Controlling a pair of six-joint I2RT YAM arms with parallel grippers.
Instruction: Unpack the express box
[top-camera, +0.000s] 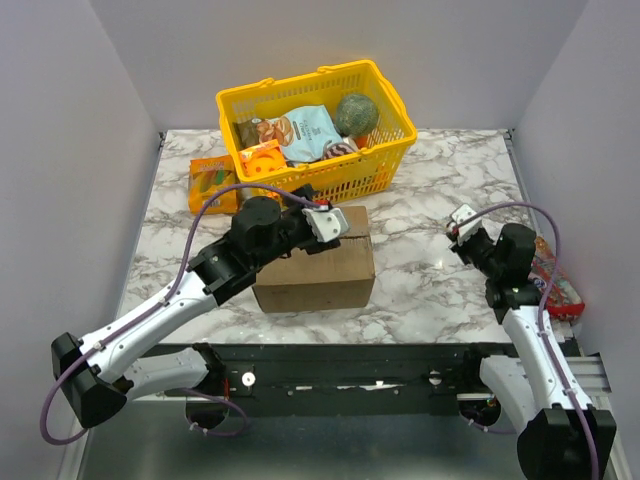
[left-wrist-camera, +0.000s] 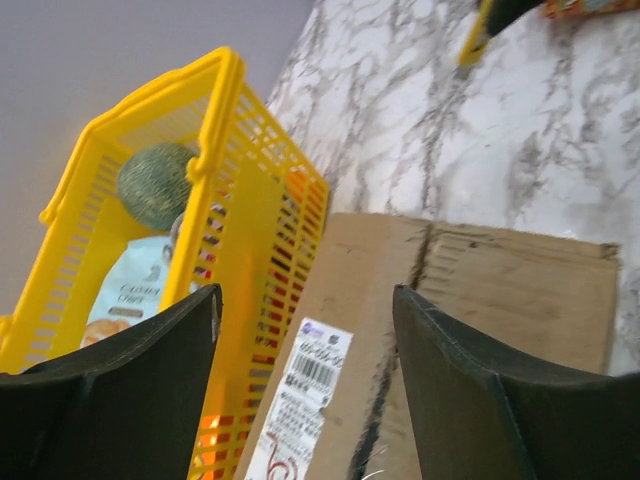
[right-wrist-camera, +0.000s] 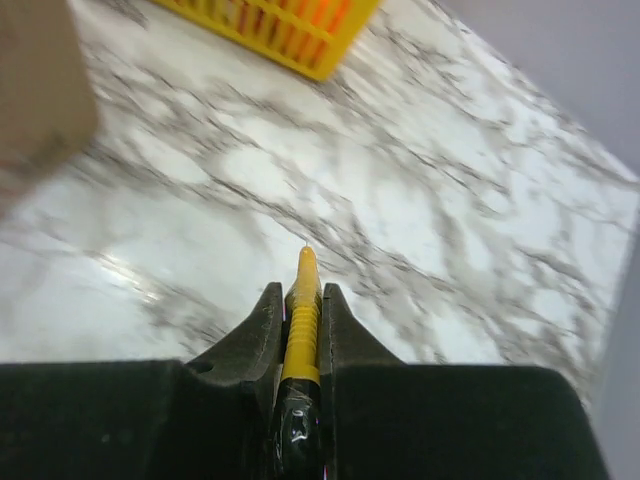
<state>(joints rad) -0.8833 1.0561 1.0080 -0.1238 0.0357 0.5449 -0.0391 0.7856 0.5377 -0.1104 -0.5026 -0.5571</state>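
- The express box (top-camera: 320, 270) sits closed near the middle of the bench (top-camera: 440, 290), a little toward the near edge, with the yellow basket (top-camera: 385, 160) just beyond it at the far edge.
- The left gripper (top-camera: 328, 222) hovers over the box's far top edge, fingers spread wide and grasping nothing. If it presses down off-centre, the light carton may tip or slide into the basket wall.
- The right gripper (top-camera: 462, 222) hangs over the right side of the bench, well apart from the box, clenched on a yellow pen-shaped tool (right-wrist-camera: 303, 320) — probably a cutter for the seam.
- The main risk is that the tip misses the centre seam (left-wrist-camera: 420, 255) and scores the cardboard, or goes deep and damages whatever is inside.
- With nothing pinning the box, a dragged tip could simply push it along the marble.
- The two arms would meet over one small lid, so a collision is possible.
- The white label (left-wrist-camera: 300, 400) lies on the lid by the far edge. It carries a barcode, small print and a red mark — none of it readable.
- A blue-and-white bag (top-camera: 308, 132) in the basket has print too blurred to read.
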